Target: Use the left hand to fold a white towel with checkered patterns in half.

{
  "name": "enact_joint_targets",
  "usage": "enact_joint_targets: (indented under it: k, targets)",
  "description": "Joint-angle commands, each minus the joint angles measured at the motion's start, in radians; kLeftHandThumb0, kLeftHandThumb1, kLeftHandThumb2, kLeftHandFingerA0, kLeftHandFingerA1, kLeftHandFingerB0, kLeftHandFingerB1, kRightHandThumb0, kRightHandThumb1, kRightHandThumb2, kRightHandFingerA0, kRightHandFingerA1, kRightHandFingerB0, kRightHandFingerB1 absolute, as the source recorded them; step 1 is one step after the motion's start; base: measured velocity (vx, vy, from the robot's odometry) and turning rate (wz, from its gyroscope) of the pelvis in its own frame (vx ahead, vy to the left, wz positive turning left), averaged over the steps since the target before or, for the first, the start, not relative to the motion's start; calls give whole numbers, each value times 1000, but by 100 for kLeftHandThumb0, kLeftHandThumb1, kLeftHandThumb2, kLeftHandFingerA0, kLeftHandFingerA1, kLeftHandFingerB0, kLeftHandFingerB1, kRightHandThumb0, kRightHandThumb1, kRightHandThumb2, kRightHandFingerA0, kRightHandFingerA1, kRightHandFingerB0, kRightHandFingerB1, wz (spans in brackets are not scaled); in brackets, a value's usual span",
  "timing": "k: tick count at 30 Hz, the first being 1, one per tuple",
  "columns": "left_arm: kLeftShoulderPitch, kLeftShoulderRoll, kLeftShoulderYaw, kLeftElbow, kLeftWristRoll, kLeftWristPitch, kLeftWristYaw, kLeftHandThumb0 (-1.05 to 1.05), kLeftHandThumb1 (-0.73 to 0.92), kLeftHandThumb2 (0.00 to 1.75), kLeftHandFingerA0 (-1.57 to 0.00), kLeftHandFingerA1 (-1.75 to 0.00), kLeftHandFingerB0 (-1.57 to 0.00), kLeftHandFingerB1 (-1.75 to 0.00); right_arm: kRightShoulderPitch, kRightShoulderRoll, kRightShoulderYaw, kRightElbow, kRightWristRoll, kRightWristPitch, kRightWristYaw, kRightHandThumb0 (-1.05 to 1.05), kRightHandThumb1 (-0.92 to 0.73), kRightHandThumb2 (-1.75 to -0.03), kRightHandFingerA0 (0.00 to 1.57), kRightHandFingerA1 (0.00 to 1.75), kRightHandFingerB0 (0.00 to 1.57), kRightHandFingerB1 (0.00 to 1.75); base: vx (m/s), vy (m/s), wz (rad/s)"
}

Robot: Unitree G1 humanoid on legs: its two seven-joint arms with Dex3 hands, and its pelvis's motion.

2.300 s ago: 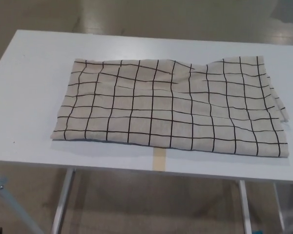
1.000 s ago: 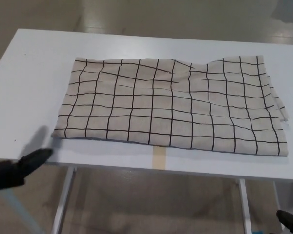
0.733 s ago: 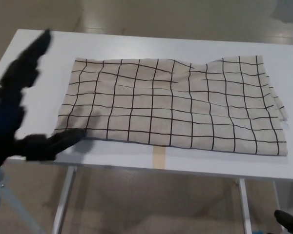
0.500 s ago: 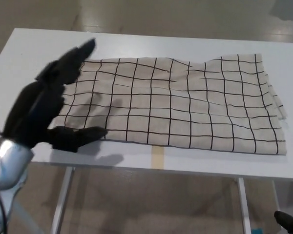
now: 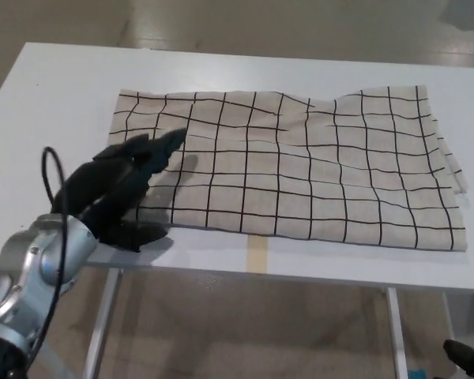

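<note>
1. Your towel is lying spread flat across the middle of the white bench, its near edge running close along the bench's front edge.
2. Your left hand is hovering over the towel's near left corner, fingers spread apart and gripping nothing.
3. A strip of tape is sitting at the bench's front edge, just below the towel.
4. Your right hand is sitting at the view's bottom right corner.

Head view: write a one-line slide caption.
The robot's open left hand reaches over the near-left corner of a checkered towel lying flat and folded on a white table.
</note>
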Motion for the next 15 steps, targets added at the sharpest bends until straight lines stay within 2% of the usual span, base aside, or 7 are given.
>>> enact_joint_targets:
  k: [1, 6, 8, 15]
  targets:
    - [-80, 24, -124, 146, 219, 73, 120, -11, 63, 58, 0, 0, 0, 0, 17, -7, 0, -1, -12, -33, -8, -23, -70, -60, 44, 69, 47, 57, 0, 0, 0]
    - [-143, 8, -159, 249, 210, 90, 144, -17, 62, 59, 0, 0, 0, -1, 9, -13, -1, -2, -20, -34, -10, -22, -70, -60, 44, 68, 47, 57, 0, 0, 0]
    - [-179, -16, -177, 302, 217, 120, 182, -25, 61, 59, 0, 0, 0, -1, 5, -8, -2, 1, -11, -35, -8, -22, -70, -60, 44, 68, 47, 57, 0, 0, 0]
    - [-222, -64, -212, 397, 227, 134, 250, -30, 58, 57, 0, 0, 0, -3, 12, -8, -4, -17, -5, -17, -6, -22, -70, -60, 44, 68, 47, 57, 0, 0, 0]
